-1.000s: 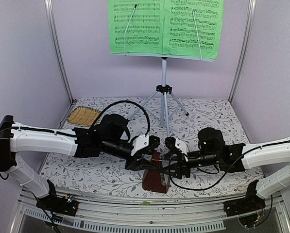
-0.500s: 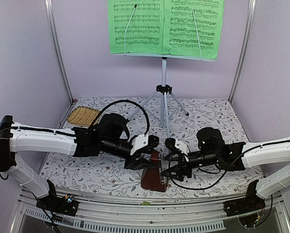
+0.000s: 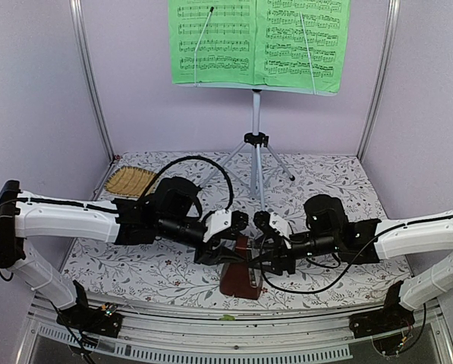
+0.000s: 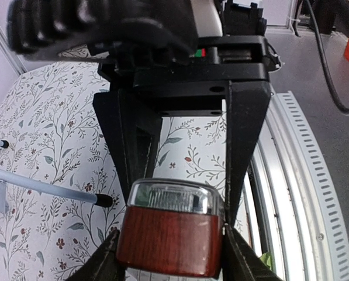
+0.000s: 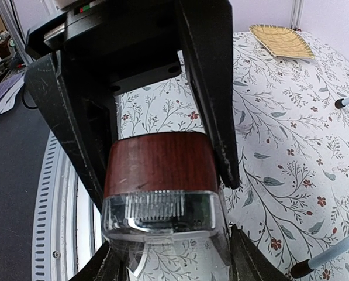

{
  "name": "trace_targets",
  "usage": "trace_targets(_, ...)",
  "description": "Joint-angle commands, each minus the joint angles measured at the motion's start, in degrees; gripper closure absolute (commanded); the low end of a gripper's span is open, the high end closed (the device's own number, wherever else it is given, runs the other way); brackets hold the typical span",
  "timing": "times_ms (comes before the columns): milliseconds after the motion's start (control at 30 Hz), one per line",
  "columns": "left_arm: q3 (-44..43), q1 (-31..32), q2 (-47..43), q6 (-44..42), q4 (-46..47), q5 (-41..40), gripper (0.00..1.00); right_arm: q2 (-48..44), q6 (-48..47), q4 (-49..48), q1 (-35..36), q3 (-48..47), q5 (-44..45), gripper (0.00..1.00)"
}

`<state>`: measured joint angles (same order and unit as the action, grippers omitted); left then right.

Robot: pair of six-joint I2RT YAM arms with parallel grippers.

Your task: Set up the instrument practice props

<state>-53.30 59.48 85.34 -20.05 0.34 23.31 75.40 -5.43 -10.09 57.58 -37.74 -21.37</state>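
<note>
**Two robot arms grasp a small metronome from either side**

Near the front edge of a table (image 3: 325, 189) covered in a floral cloth, a dark reddish-brown metronome (image 3: 236, 277) sits between two robot claws that meet nose to nose. The left claw (image 3: 228, 252) reaches in from the left and is clenched on the metronome, its fingers (image 4: 106, 262) pressed against the wood-coloured sides. The right claw (image 3: 265, 256) reaches in from the right and grasps the same metronome, its fingers (image 4: 243, 146) lying along the clear-topped end. Whether the metronome's base touches the cloth cannot be told.

At the back centre stands a music stand (image 3: 256, 152) on silver tripod legs. A green booklet (image 3: 256, 42) of sheet music lies open across its top, showing black notes. A tan straw mat (image 3: 131, 180) lies at the back left, well apart from the claws.
</note>
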Motion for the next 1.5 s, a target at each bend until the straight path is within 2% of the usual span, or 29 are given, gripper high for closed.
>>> trace_targets(0, 1.32, -0.91, -1.44, -3.57, -2.34, -4.28, 0.99, -2.32, 1.89, 1.45, -0.29, 2.54, 1.31, 0.66)
trace_targets(100, 1.51, -1.03, -1.98, -3.9, -2.6, -5.05, 1.0, -3.52, 2.62, -0.01, -0.43, 4.46, 1.86, 0.68)
trace_targets(400, 1.45, -1.4, -2.59, -4.39, -2.96, -4.94, 1.0, -4.95, 5.17, -4.81, -1.13, 7.91, 0.62, 0.66)
trace_targets(600, 0.15, -1.19, -1.54, -3.59, -3.43, -4.04, 1.0, -5.44, 7.58, -4.87, -1.11, 5.12, -0.3, 0.68)
trace_targets(900, -0.25, -0.58, -0.57, 0.8, -1.63, -2.73, 0.98, -10.51, 10.54, -2.9, -1.15, 1.17, 3.96, 0.69)
trace_targets(1100, 0.49, 0.01, -1.62, 3.19, 1.21, -6.71, 0.97, -13.84, 13.58, 7.94, -2.03, -0.53, 14.04, 0.7)
trace_targets(1267, 0.69, 0.1, -1.66, 4.73, 2.92, -8.16, 0.97, -18.02, 19.01, 16.76, -5.68, -0.42, 21.82, 0.69)
trace_targets(1467, 0.4, 0.11, -1.17, 5.85, 4.3, -8.19, 0.95, -16.83, 25.64, 26.21, -16.81, -1.14, 26.33, 0.69)
